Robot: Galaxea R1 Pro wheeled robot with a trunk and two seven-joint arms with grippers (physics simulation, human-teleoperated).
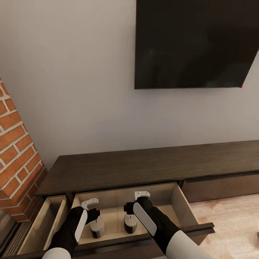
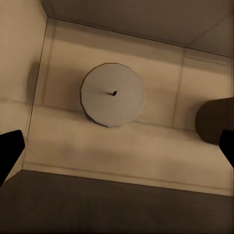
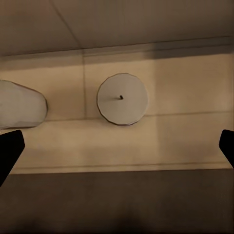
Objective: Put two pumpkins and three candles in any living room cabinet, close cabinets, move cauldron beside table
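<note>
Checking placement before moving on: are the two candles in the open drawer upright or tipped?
Upright. Both candles stand on the drawer floor; each wrist view looks straight down on a round top with its wick centred.

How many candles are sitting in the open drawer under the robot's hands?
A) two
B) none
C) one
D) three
A: two candles stand upright on the drawer floor, one candle under the left gripper and the other candle under the right gripper; both grippers are open, gripping nothing.
</note>
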